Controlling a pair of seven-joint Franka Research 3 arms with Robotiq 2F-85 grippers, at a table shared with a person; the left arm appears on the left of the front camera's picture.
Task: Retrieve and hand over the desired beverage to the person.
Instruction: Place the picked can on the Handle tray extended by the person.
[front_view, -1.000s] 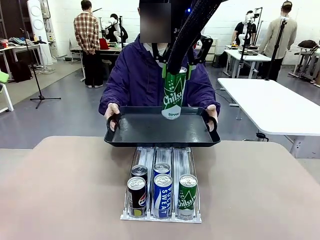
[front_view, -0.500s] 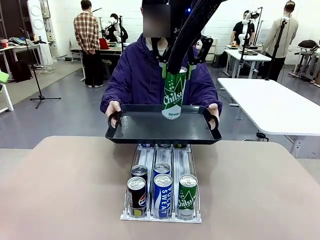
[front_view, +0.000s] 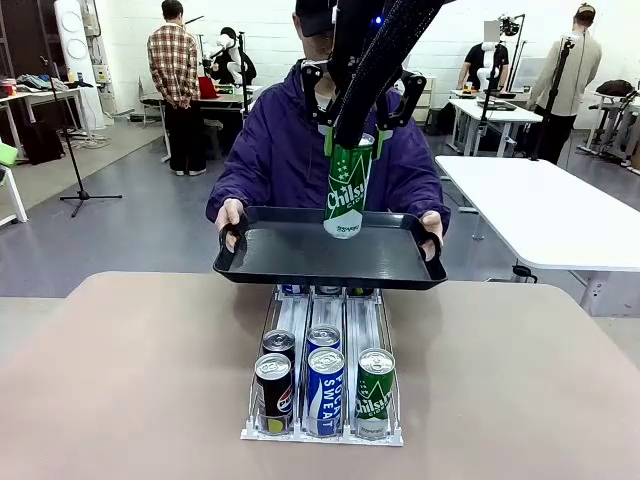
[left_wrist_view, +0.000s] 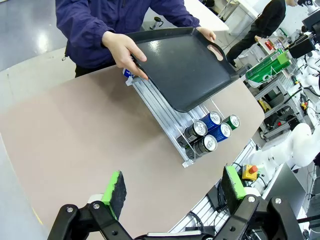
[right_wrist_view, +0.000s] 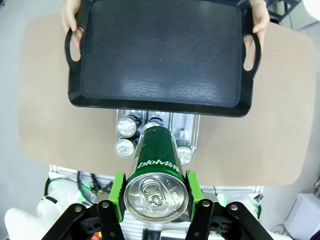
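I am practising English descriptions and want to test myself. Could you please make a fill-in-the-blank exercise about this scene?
1. The right fingers are shut on a ____ Chilsung can.
2. The person holds the black tray with ____ hands.
3. The left fingers are ____ and hold nothing.
4. In the rack, the middle can of the front row is ____.

Missing words: green; both; open; blue.

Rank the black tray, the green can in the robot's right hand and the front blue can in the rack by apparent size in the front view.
1. Black tray.
2. Green can in the right hand.
3. Front blue can, only slightly smaller; seen from above, so unsure.
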